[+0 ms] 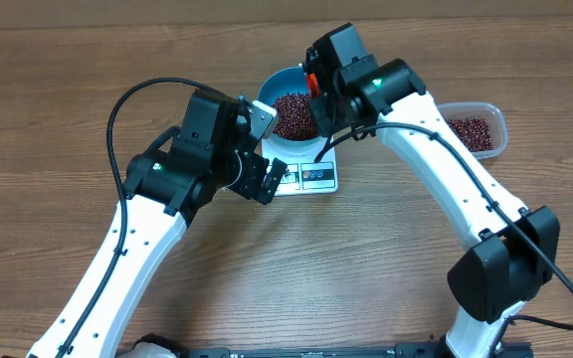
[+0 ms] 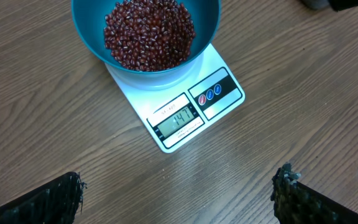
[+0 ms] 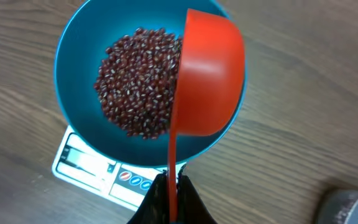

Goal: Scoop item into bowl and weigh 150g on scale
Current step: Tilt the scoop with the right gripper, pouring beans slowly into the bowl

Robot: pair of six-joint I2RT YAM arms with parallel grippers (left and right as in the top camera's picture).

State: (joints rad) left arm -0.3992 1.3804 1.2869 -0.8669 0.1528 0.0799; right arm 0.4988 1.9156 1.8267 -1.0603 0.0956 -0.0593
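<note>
We are seeing the beans (image 2: 149, 34) heaped in the blue bowl (image 2: 87, 34) sitting on the scale (image 2: 219, 62). The right gripper (image 3: 171, 199) is pinching a red scoop (image 3: 210, 81), tipped over the bowl's right rim, perhaps empty. The left gripper (image 2: 176, 196) is hovering spread wide on the near side; a bean tub (image 1: 500, 124) is lying far right.

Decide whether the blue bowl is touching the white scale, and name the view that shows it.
Touching. Left wrist view: the bowl sits directly on the scale, its base meeting the white top.
</note>
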